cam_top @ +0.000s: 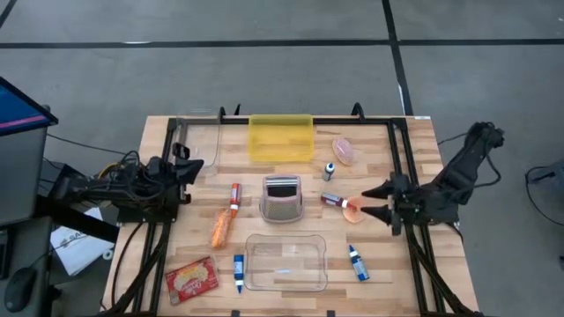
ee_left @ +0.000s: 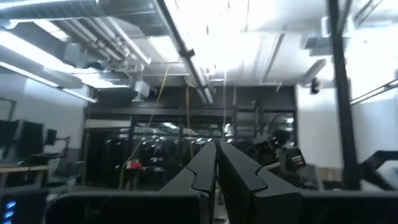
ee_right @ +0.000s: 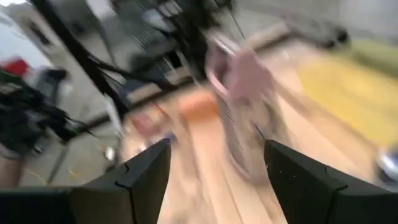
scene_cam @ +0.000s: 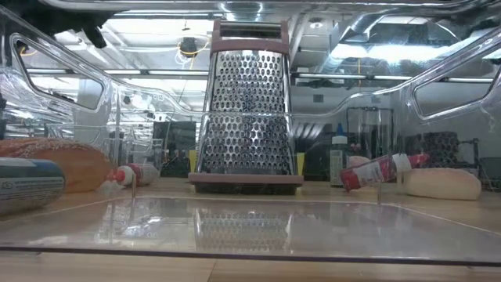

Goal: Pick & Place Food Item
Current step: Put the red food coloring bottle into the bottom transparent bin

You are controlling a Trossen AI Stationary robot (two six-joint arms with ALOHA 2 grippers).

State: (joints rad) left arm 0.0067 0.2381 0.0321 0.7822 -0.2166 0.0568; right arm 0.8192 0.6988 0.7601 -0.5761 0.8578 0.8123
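The right tool [cam_top: 374,201] stands open high over the table [cam_top: 414,163], its fingers pointing toward nine o'clock. A round pink food item [cam_top: 353,208] lies on the table well below the fingertips, beside a small red bottle [cam_top: 334,201]. The left tool [cam_top: 196,165] waits closed at the table's nine o'clock edge.

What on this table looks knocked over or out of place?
Nothing looks spilled or broken. Most small bottles lie on their sides, such as the red one beside the bread roll, while the grater stands upright. The right gripper, open, is well above a pinkish food item.
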